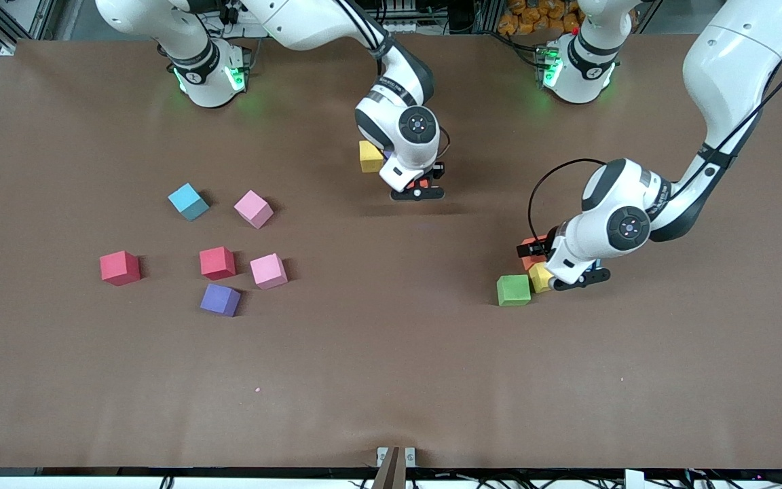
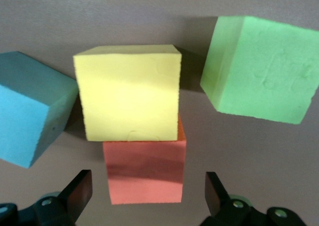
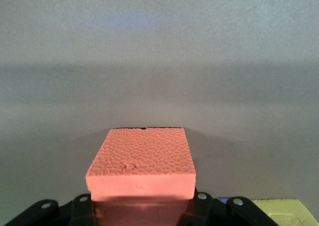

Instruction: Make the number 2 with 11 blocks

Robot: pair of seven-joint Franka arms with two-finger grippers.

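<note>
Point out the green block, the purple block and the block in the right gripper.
green block [image 1: 513,290], front view, top face.
purple block [image 1: 220,299], front view, top face.
orange block in the right gripper [image 3: 142,159], right wrist view, top face.

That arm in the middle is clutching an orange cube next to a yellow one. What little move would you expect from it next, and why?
Probably a small lowering to set the orange cube on the table beside the yellow cube. The right gripper is shut on it, low over the table, close to that yellow cube, which looks like the start of the digit. The left gripper hangs open over a cluster of cubes.
</note>
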